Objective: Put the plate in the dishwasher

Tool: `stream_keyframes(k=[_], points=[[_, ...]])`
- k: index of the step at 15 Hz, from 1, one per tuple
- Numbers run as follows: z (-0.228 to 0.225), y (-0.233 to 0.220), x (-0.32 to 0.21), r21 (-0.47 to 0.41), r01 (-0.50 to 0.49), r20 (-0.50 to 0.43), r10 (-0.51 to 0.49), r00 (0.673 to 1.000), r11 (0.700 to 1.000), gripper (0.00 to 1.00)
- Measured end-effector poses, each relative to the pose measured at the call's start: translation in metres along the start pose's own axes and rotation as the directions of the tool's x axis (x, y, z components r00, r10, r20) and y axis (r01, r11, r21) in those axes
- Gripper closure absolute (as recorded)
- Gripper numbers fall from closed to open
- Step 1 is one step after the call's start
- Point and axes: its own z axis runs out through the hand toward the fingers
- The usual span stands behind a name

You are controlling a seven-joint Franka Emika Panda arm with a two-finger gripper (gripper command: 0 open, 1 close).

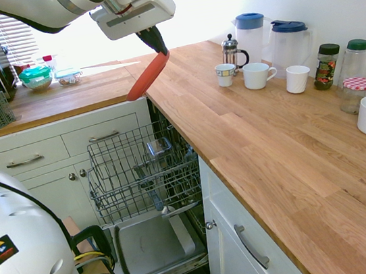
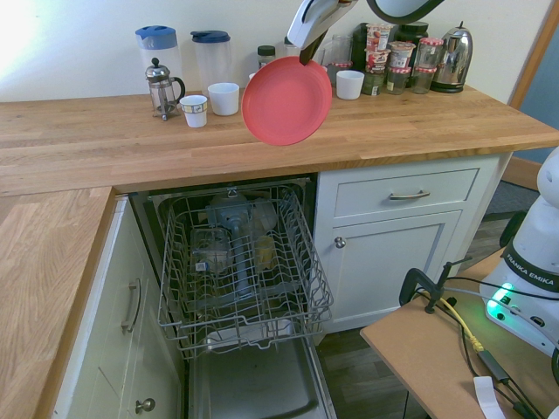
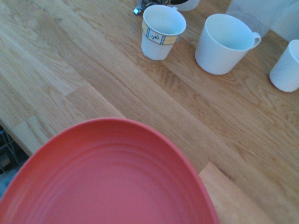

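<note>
Coral-red plate (image 2: 286,100): we've got it by the rim, fingers (image 1: 159,47) clenched on it, disc tilted, held up above the wooden surface (image 1: 258,140) edge, near the open dishwasher (image 2: 240,271). Dishwasher's wire rack (image 1: 143,170) is pulled out, dishes inside. Further back, mugs (image 1: 256,75) and lidded pitchers (image 1: 290,47) by the wall.

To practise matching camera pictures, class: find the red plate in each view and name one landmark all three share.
First exterior view: the plate is above centre, seen nearly edge-on.
Second exterior view: upper middle, its round face showing.
Wrist view: bottom left, cut off by the picture's edge.
Shared landmark: the patterned cup, standing on the wooden counter.
</note>
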Motion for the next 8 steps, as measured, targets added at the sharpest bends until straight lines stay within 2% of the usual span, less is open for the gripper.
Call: stream_keyframes(k=[2, 4, 6, 8], points=[[-0.001, -0.009, -0.005, -0.039, 0.106, -0.069, -0.109, 0.992, 0.994, 1.00], [-0.005, -0.036, -0.018, -0.084, 0.234, -0.121, -0.243, 0.962, 0.969, 1.00], [-0.011, -0.079, -0.036, -0.110, 0.370, -0.155, -0.384, 0.910, 0.922, 1.00], [-0.012, -0.118, -0.050, -0.126, 0.494, -0.187, -0.510, 0.840, 0.860, 1.00]])
